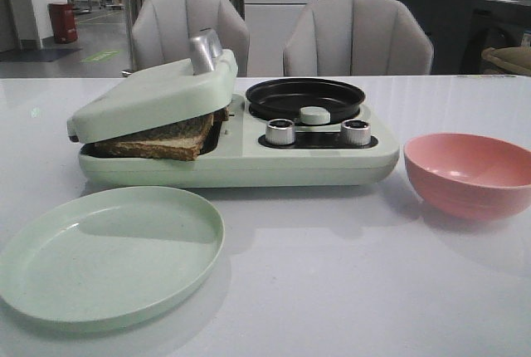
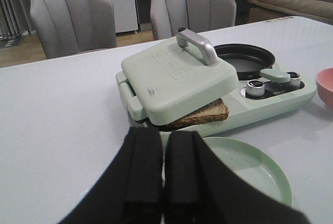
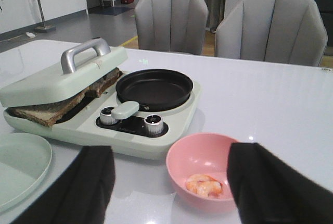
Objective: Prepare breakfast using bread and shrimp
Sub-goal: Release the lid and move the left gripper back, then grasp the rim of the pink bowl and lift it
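Left jaws (image 2: 164,182) closed, empty; right jaws (image 3: 169,187) open short of pink bowl (image 3: 205,169); shrimp (image 3: 204,185) blurry; toasted bread (image 1: 162,139) half-hidden under lid (image 1: 153,95).

I log: counter (image 1: 348,290), glossy white; breakfast maker (image 1: 249,162), matt pale-green plastic; its handle (image 2: 197,46), brushed metal; pan (image 3: 154,87), black, smooth; plate (image 1: 108,253), matt; bowl (image 1: 471,173), satin pink; bread (image 1: 158,143), rough, browned.
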Robot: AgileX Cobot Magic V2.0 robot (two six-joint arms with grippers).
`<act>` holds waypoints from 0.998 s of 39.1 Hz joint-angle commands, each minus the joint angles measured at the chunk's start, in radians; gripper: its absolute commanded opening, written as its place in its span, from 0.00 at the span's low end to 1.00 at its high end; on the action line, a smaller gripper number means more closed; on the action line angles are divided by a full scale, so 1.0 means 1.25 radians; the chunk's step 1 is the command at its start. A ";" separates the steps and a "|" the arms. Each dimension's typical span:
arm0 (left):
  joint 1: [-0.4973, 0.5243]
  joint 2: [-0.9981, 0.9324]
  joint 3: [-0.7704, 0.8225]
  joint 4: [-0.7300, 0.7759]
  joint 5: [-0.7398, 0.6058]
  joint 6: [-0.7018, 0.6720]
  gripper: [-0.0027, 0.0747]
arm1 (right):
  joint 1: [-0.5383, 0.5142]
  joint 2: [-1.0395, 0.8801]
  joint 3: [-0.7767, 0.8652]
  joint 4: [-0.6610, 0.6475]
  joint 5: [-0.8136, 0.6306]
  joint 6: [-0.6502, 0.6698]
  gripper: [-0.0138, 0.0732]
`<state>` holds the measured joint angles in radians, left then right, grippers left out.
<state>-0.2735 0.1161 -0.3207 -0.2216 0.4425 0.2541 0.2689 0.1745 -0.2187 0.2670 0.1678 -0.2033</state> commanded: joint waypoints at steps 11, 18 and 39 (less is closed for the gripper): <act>-0.007 0.008 -0.019 -0.008 -0.071 -0.008 0.18 | 0.000 0.237 -0.196 0.010 0.019 0.006 0.80; -0.007 0.007 -0.019 -0.008 -0.071 -0.008 0.19 | -0.050 0.465 -0.318 0.016 0.103 0.035 0.80; -0.007 0.005 -0.019 -0.008 -0.071 -0.008 0.18 | -0.278 1.008 -0.620 0.105 0.275 -0.031 0.80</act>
<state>-0.2735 0.1139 -0.3202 -0.2216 0.4376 0.2541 -0.0694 1.4051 -0.9330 0.3872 0.5480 -0.1966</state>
